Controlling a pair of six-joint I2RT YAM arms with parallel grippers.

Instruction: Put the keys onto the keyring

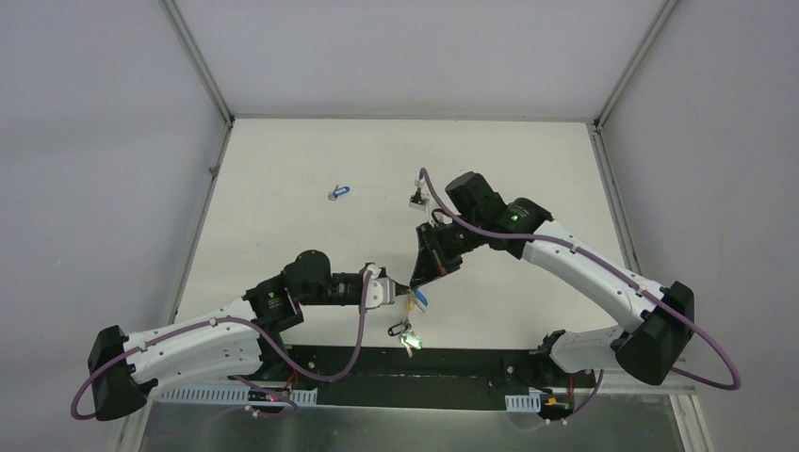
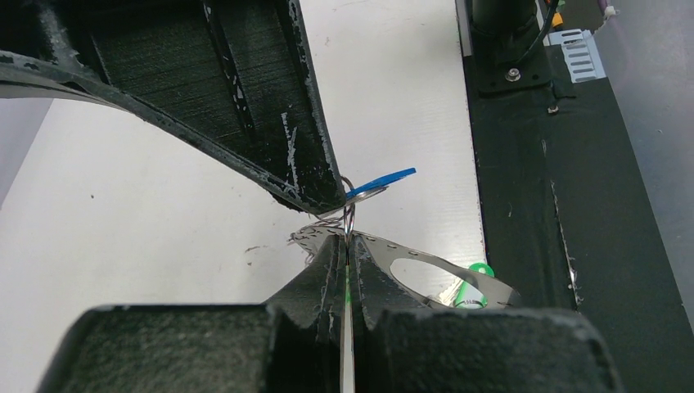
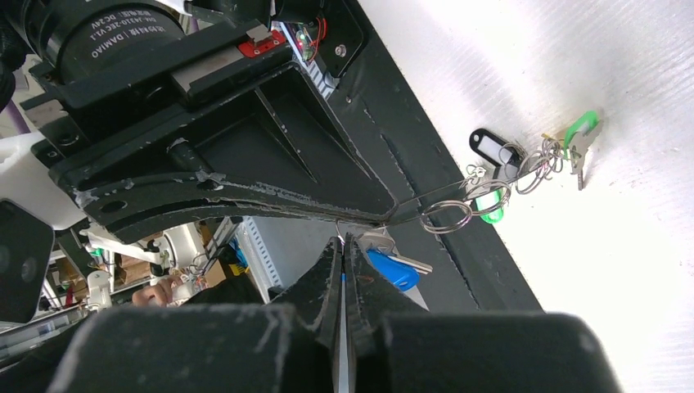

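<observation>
Where the clenched left claw [image 2: 348, 242] pinches the keyring [image 2: 349, 214], the thin wire rises straight out of its seam. The right claw [image 3: 342, 244], tip to tip with the left claw, is clenched too; on what, I cannot tell. A blue key [image 2: 385, 178] juts just past the left claw, and a bunch of tagged keys [image 3: 499, 155] hangs nearer the arm bases. A loose blue key [image 1: 341, 191] lies well beyond on the counter [image 1: 283, 169], probably nearer the left arm. The motor casing [image 3: 123, 41] reads DAMIAO.

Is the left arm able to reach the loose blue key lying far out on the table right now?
Probably not yet: the left gripper is shut on the keyring, though no object lies between it and the loose blue key.
</observation>
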